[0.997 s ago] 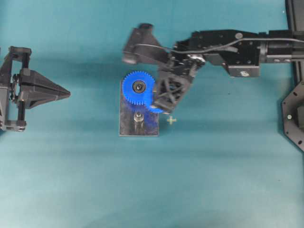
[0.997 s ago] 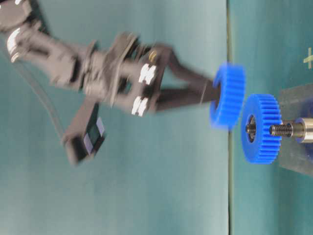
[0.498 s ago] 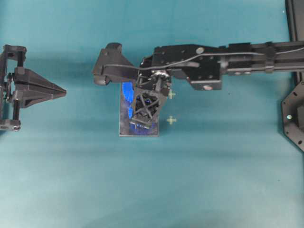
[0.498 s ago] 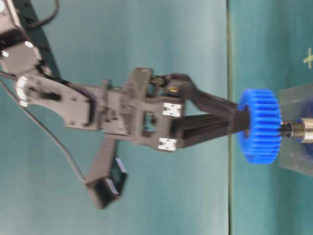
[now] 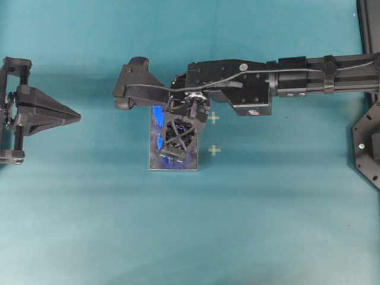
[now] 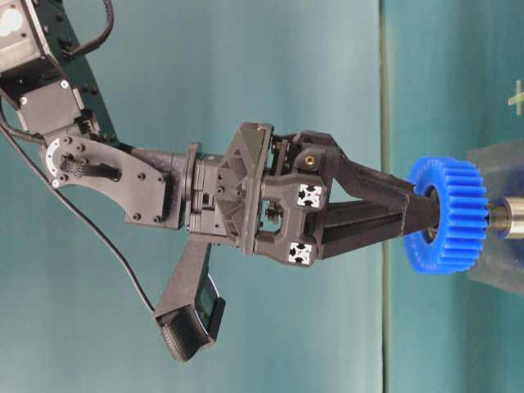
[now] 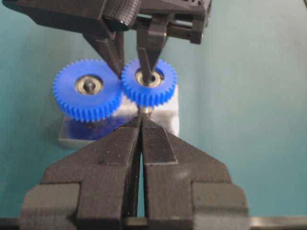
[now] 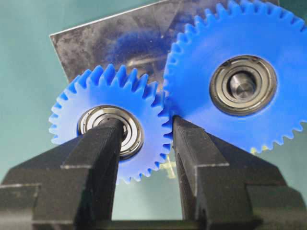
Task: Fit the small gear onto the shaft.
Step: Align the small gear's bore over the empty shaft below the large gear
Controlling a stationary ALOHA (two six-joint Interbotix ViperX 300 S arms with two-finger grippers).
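Note:
My right gripper [image 8: 144,123] is shut on the small gear [image 8: 108,88], with one finger over its metal-ringed centre and the other on its toothed rim. It holds the gear flat over the shaft [image 7: 145,109], whose silvery base shows just below the gear [image 7: 148,93]. The table-level view shows the gear [image 6: 458,214] down at the shaft's top [image 6: 508,217], above the grey plate [image 6: 499,266]. From overhead the right gripper [image 5: 173,153] hides both. My left gripper [image 5: 77,116] is shut and empty, well left of the plate [image 5: 155,165].
The larger blue gear [image 8: 201,52] sits on its hub on the same plate [image 8: 110,38], its teeth touching the small gear's. Two yellow cross marks [image 5: 214,150] lie just right of the plate. A dark frame [image 5: 368,148] runs along the right edge.
My right arm has swung left from beside the larger gear to above the shaft and lowered the small gear onto it. The left arm has barely moved.

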